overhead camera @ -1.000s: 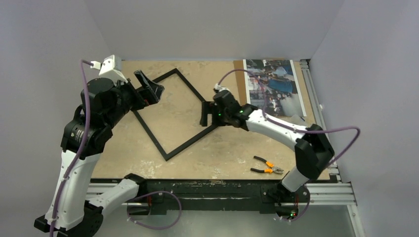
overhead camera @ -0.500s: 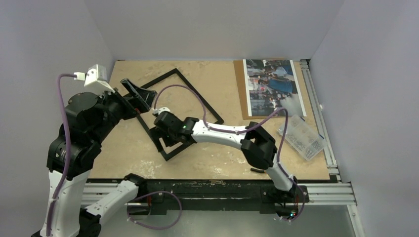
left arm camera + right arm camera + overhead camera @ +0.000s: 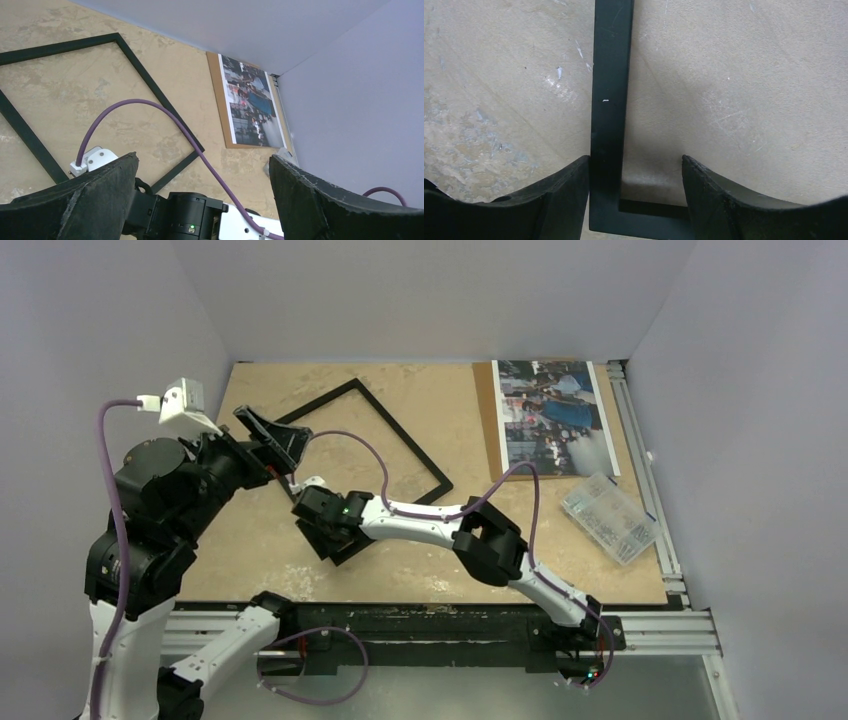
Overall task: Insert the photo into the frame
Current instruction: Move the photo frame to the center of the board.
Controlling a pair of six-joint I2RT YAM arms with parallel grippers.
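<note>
Frame (image 3: 365,445) corner — right gripper (image 3: 325,532) straddling it, left gripper (image 3: 270,440) raised, agape

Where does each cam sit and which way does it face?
Top external: fixed above and behind the bases, looking down on the table; both arms, frame, photo.
Left wrist: raised at the left, looking across the table toward the far right corner; its own fingers, the right arm below.
Right wrist: low, looking straight down on a frame corner between its own fingers.
Shared: frame in all three; photo in top and left wrist.
</note>
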